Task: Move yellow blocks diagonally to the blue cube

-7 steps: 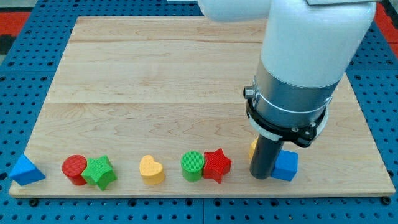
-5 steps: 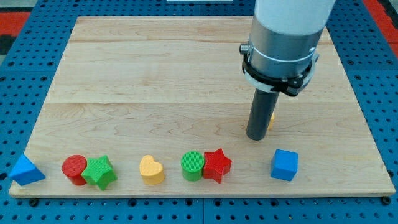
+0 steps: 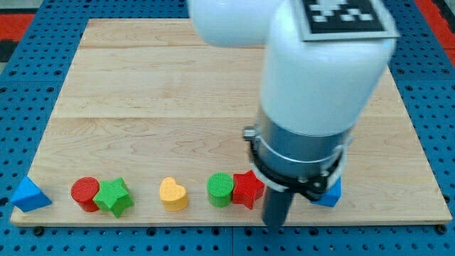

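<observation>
A yellow heart [image 3: 173,193] lies near the board's bottom edge, left of centre. The blue cube [image 3: 332,193] sits at the bottom right, mostly hidden behind the arm; only its right part shows. My tip [image 3: 275,224] is at the board's bottom edge, just below and right of the red star [image 3: 247,189] and left of the blue cube. The tip touches no yellow block. A second yellow block seen earlier does not show; the arm's body covers that area.
Along the bottom edge lie a blue triangle [image 3: 30,194], a red cylinder [image 3: 85,192], a green star [image 3: 114,197] and a green cylinder [image 3: 220,189] touching the red star. The arm's large body covers the board's right middle.
My tip moved from the right middle of the board down and slightly left to the bottom edge. The arm now covers the small yellow block and most of the blue cube.
</observation>
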`<state>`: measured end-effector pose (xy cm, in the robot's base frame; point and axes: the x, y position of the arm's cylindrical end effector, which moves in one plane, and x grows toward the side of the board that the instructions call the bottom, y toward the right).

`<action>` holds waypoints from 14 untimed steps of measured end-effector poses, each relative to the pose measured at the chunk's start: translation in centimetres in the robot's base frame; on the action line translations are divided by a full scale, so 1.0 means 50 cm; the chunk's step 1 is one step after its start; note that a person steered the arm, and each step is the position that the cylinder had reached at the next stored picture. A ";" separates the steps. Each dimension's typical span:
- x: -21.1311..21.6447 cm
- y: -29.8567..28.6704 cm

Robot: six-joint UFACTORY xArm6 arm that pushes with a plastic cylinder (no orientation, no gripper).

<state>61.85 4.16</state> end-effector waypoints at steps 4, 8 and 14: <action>-0.032 -0.218; -0.215 -0.109; -0.316 0.093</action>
